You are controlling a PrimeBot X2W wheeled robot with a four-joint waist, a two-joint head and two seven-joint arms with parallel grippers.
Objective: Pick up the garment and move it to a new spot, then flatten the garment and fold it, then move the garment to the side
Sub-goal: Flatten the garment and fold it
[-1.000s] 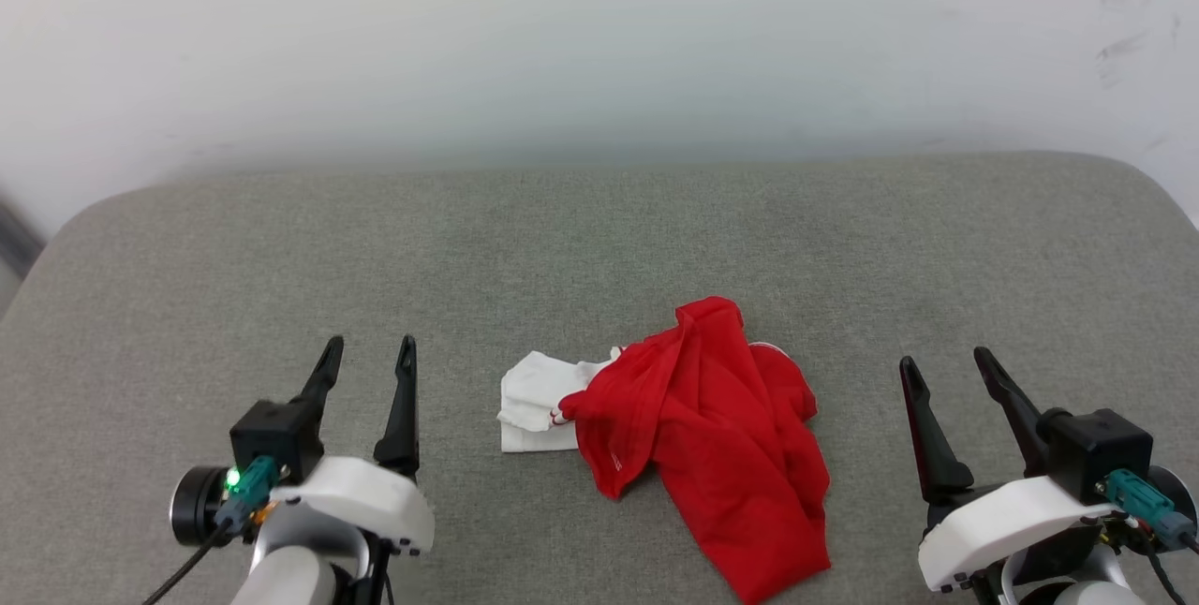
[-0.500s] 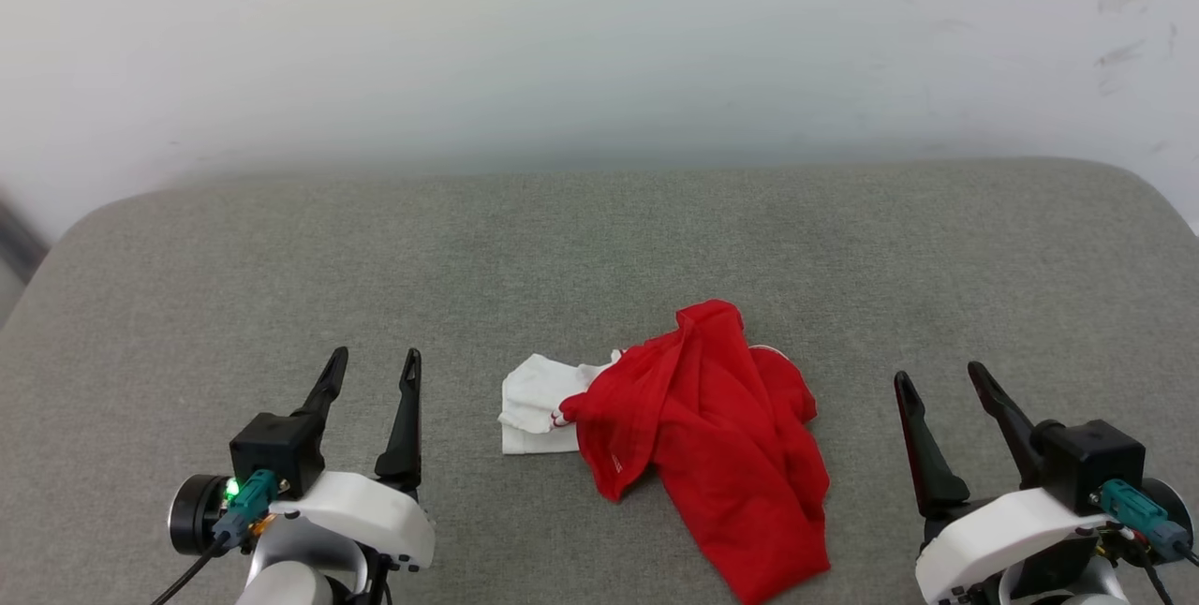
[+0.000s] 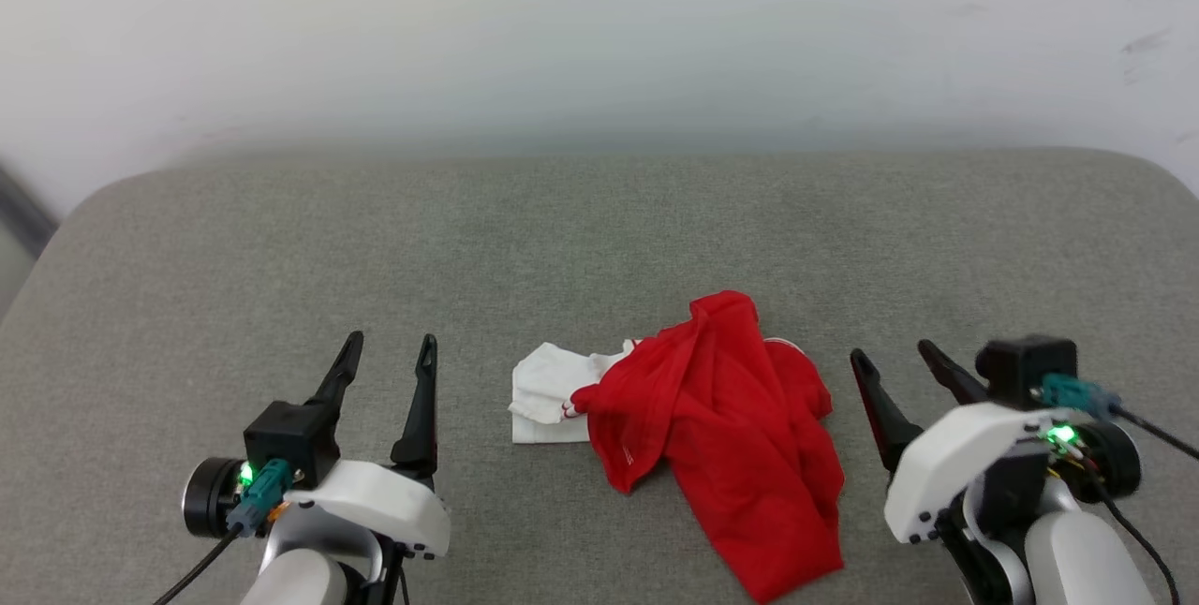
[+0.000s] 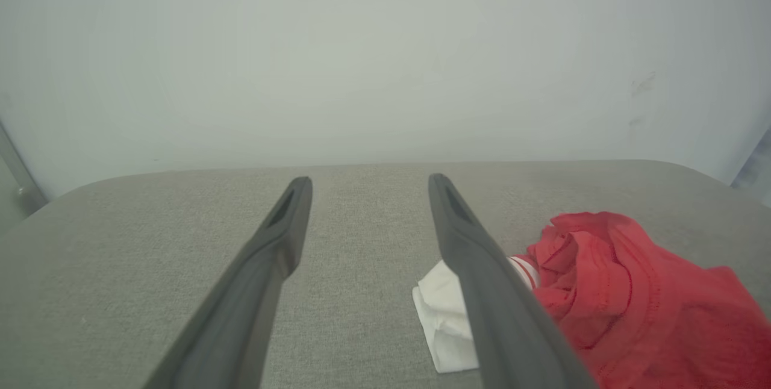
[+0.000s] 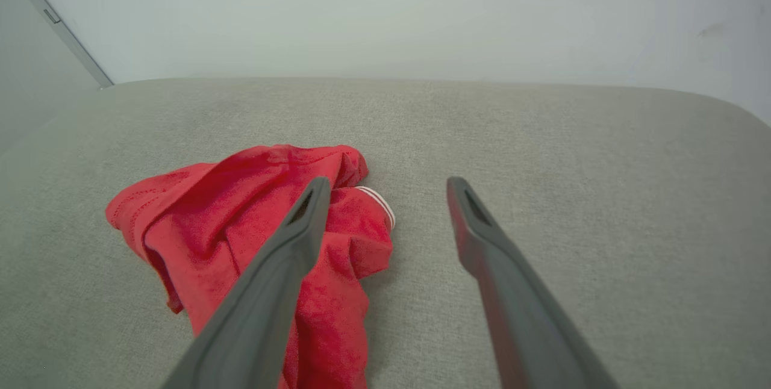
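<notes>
Garment (image 3: 726,436): soft, crumpled red heap on woven cushion (image 3: 281,258).

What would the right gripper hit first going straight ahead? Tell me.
Likely the bare cushion: the open right gripper aims just past the garment's striped edge. The finger on the garment's side may brush the red fabric first; depth is unclear.

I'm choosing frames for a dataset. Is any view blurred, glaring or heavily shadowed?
Head view: soft even light, no glare, the shirt sharp. Left wrist view: the left gripper softens toward the lens; the wall is hazy. Right wrist view: the right gripper likewise blurs low down; a faint shadow edges the shirt.
</notes>
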